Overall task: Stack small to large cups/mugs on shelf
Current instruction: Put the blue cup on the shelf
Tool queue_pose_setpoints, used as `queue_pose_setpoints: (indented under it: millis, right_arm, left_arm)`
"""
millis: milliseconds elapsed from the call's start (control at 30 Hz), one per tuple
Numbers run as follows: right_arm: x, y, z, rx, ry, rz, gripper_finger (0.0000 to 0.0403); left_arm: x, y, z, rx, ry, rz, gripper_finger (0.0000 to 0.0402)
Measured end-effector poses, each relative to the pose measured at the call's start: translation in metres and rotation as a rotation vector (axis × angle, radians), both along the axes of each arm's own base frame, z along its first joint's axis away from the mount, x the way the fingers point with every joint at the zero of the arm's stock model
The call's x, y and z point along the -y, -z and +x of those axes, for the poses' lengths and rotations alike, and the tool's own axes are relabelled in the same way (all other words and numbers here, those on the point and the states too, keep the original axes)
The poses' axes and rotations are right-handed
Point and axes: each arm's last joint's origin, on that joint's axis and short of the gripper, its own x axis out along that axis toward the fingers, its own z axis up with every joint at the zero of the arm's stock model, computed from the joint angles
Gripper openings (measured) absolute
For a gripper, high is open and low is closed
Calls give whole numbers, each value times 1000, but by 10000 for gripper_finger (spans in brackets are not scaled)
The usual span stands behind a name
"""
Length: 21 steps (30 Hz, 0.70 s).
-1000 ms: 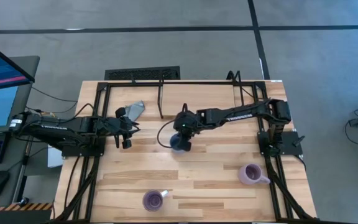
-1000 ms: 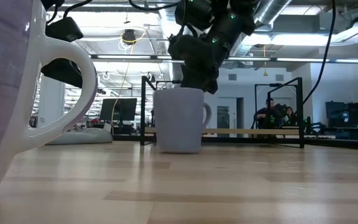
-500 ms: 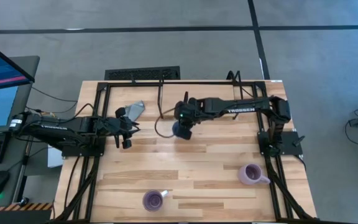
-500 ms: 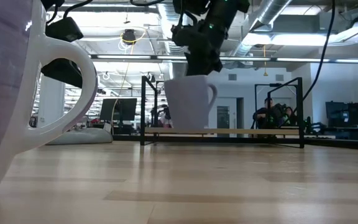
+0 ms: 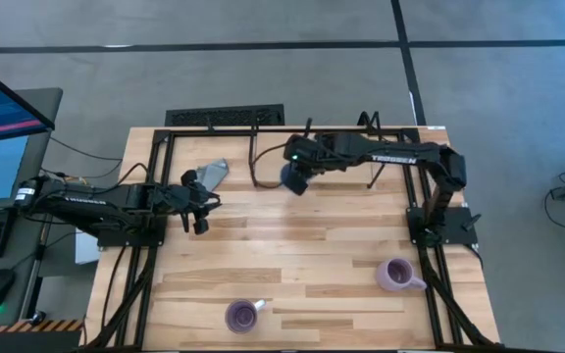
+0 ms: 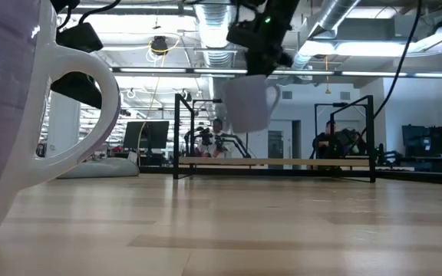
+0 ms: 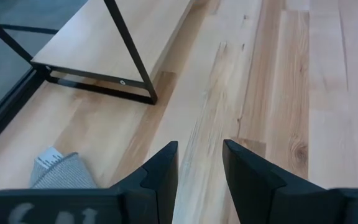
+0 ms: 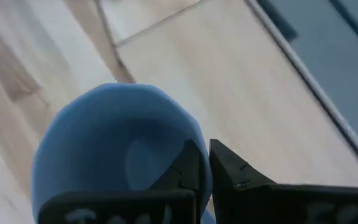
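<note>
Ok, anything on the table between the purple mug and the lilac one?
No: high view shows only bare table between the purple mug and the lilac mug.

The right gripper (image 8: 202,163) pinches the rim of the blue-grey mug (image 8: 104,146), one dark finger inside the cup and the other outside its wall, the two pressed close with only the thin wall between them. The mug's open mouth faces the camera (its handle does not show here). Beyond it lies light wood (image 8: 229,81), crossed by a thin dark bar (image 8: 107,28) that is probably a leg of the shelf. A dark tube (image 8: 309,81) borders the wood, with grey floor (image 8: 347,31) past it.
</note>
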Motion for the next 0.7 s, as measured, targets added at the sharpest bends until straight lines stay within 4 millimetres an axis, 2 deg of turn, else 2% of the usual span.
queue_pose_setpoints:
  millis: [200,400,700]
  right_arm:
    - [2,-25,-21,87,151,-26,27]
    - [4,-38,-45,102,368,-80,26]
    - [4,-36,-59,93,607,-113,26]
  left_arm:
    - [0,0,0,-4,0,-1,119]
    - [0,0,0,0,-9,-15,119]
    - [0,1,-1,-6,-20,-28,119]
